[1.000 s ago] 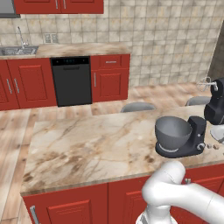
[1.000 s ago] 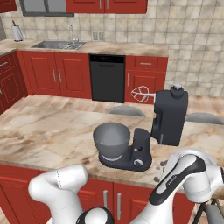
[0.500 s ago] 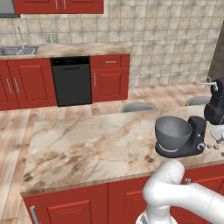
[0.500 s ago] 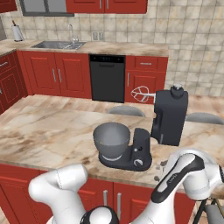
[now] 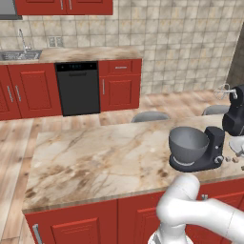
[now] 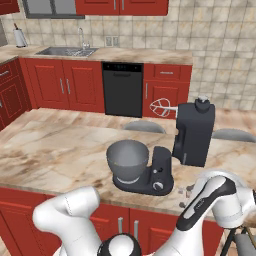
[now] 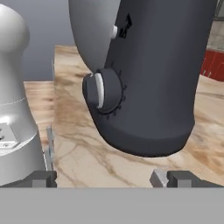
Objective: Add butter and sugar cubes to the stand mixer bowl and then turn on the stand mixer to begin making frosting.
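The dark stand mixer (image 6: 163, 175) stands near the island's front edge with its head (image 6: 195, 133) tilted up and the whisk (image 6: 161, 107) raised. The grey stand mixer bowl (image 6: 127, 159) sits on its base, and its visible inside looks bare. Two sugar cubes (image 6: 189, 189) lie on the counter beside the base, also seen as sugar cubes (image 5: 228, 159) from the left. My gripper (image 7: 107, 179) is open, low and close to the mixer's side, facing the silver knob (image 7: 99, 89) with nothing between the fingers (image 7: 174, 177). The butter is out of view.
A white plate (image 5: 238, 146) lies at the counter's right end behind the mixer (image 5: 210, 151). Two grey stool tops (image 6: 143, 127) stand along the island's far side. The marble island (image 5: 95, 157) stretches left of the bowl (image 5: 188, 145). Red cabinets and a black dishwasher (image 5: 77, 88) line the back wall.
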Robot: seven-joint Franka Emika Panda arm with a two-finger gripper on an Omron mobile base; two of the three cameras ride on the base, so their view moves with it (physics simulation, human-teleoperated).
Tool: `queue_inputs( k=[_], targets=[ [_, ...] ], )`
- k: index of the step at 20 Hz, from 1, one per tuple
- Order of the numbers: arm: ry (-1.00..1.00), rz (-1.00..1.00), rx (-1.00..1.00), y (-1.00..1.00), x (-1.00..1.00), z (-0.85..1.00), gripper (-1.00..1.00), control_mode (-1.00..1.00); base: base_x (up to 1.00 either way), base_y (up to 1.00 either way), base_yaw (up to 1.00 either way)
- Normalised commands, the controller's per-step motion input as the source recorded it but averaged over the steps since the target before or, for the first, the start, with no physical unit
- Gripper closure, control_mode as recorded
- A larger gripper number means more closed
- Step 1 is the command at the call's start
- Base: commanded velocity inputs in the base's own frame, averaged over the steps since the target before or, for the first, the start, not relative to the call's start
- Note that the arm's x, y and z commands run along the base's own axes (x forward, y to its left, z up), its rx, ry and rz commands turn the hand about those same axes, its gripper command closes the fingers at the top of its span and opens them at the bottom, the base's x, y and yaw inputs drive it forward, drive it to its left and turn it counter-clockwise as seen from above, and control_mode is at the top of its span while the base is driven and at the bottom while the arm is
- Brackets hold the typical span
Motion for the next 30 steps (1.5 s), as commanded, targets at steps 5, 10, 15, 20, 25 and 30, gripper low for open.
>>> queue_inputs(
  k=[5,10,15,20,25,30],
  targets=[
    [0.00,0.00,0.00,-0.07,0.17,-0.10,-1.00,-1.00,0.00,0.00,0.00],
    [0.01,0.00,0.01,-0.03,0.22,-0.09,-1.00,-1.00,0.00,0.00,0.00],
    [0.01,0.00,0.01,0.00,0.22,-0.10,-1.00,-1.00,0.00,0.00,0.00],
    [0.00,0.00,0.02,-0.08,0.15,-0.11,-1.00,-1.00,0.00,0.00,0.00],
    [0.00,0.01,0.01,-0.14,0.08,-0.13,-1.00,-1.00,0.00,0.00,0.00],
    [0.00,0.01,0.00,-0.16,0.04,-0.14,-1.00,-1.00,0.00,0.00,0.00]
  ],
)
